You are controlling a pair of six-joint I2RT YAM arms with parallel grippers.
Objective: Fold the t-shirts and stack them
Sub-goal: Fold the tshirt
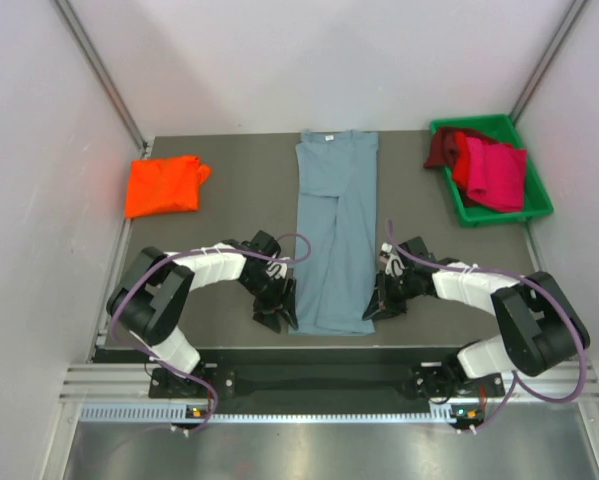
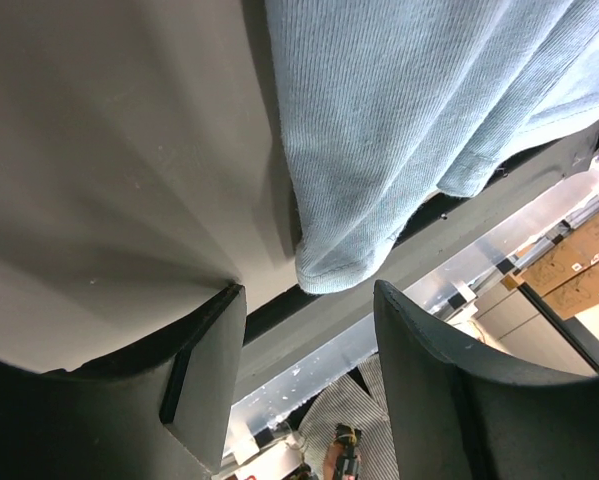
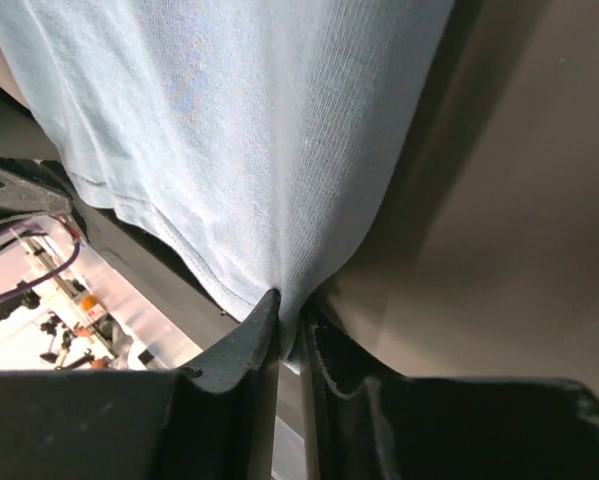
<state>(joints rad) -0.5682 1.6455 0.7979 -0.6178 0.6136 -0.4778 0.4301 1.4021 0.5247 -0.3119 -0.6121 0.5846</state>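
Slate blue-grey t-shirt [image 1: 334, 230], finely ribbed knit, lies as a long narrow strip down the middle of the dark matte table [image 1: 239, 200]. My right gripper [image 3: 291, 312] pinches its near right hem corner between black fingers. My left gripper [image 2: 309, 300] gapes wide just beside the near left corner, holding nothing. An orange-red t-shirt [image 1: 162, 185] lies folded far left.

Top view: we see even, diffuse overhead light; the white walls [image 1: 279, 60] are bright, the dark table [image 1: 239, 200] is evenly lit and matte, and shadows are soft. Wrist views: we resolve the ribbing of the blue-grey t-shirt [image 2: 409, 110], which casts a soft shadow beside it; the near fingers [image 2: 204, 380] are dark and blurred, the background overexposed.
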